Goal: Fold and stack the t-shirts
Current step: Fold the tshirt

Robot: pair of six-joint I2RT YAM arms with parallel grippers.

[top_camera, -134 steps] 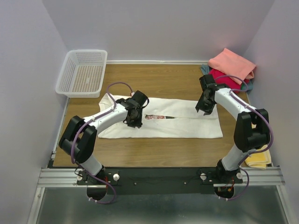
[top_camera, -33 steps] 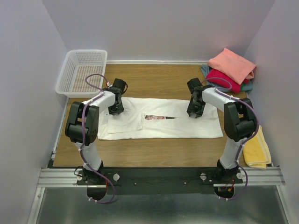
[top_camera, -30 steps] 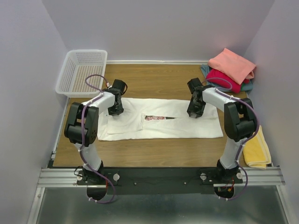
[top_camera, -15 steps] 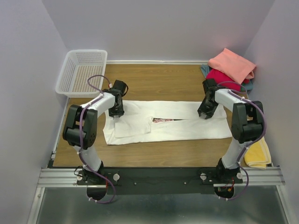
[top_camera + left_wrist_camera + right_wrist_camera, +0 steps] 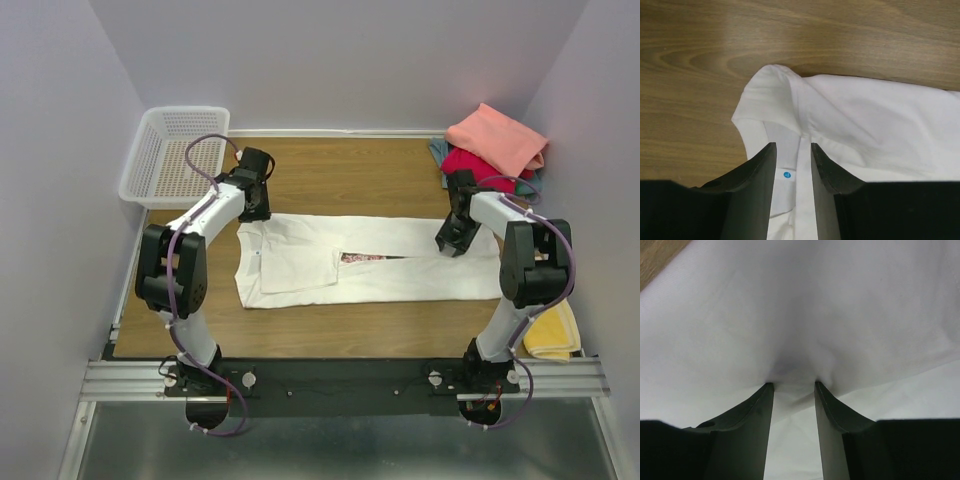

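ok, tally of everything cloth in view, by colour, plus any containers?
white shirt: 1
salmon-pink shirt: 1
crimson shirt: 1
grey-blue shirt: 1
yellow cloth: 1, partly hidden behind the right arm
basket: 1
Total: 6 (5 cloth, 1 container)

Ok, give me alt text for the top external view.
A long, folded white t-shirt lies across a wooden table, with the left claw part open above its left end and the right claw resting part open on the cloth near the other end. A stack of folded shirts sits in the far right corner, a white mesh basket at the far left.
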